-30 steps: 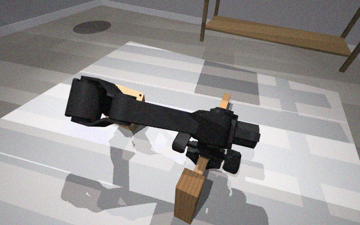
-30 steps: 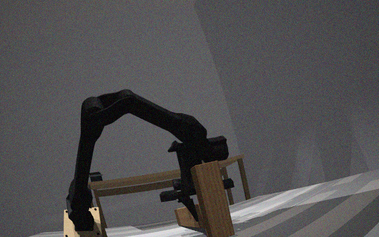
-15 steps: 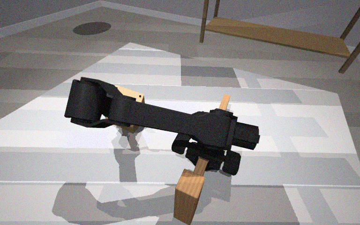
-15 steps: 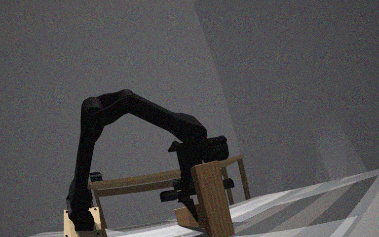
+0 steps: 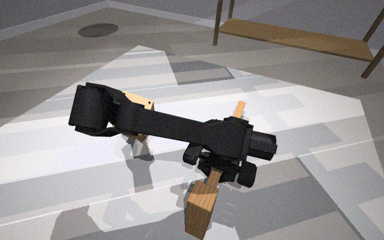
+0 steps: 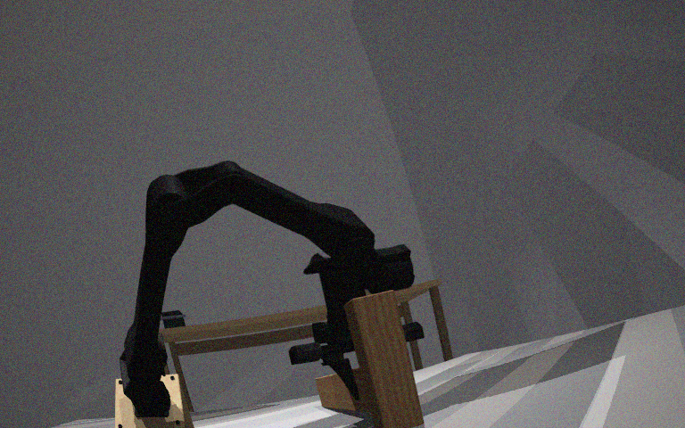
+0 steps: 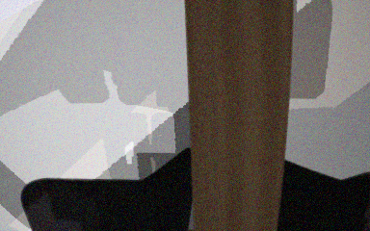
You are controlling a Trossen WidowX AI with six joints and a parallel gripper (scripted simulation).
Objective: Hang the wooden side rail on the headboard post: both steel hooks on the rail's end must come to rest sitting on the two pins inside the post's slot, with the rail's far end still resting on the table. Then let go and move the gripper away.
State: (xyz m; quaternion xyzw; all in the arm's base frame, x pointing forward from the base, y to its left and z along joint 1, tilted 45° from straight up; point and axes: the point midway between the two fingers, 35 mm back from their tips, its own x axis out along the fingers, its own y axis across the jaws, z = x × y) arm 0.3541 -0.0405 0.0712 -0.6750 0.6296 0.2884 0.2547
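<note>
The headboard post (image 5: 199, 203) (image 6: 386, 358) is an upright wooden block at the front in the top view and right of the middle in the exterior view. The wooden side rail (image 5: 239, 109) (image 6: 330, 392) (image 7: 240, 87) runs from behind the gripper to the post; its near end is at or very close to the post's rail side. My gripper (image 5: 217, 171) (image 6: 355, 386) (image 7: 218, 154) is shut on the rail near that end, one finger on each side. The hooks, pins and slot are hidden, and whether they are engaged cannot be seen. The contact of the far end with the table is unclear.
The arm's light wooden base block (image 5: 138, 99) (image 6: 174, 399) stands left of the rail. A wooden shelf (image 5: 294, 36) (image 6: 252, 323) stands in the background, beyond the table. A dark round patch (image 5: 98, 30) is on the floor at the back left. Patterned light and shadows cover the table.
</note>
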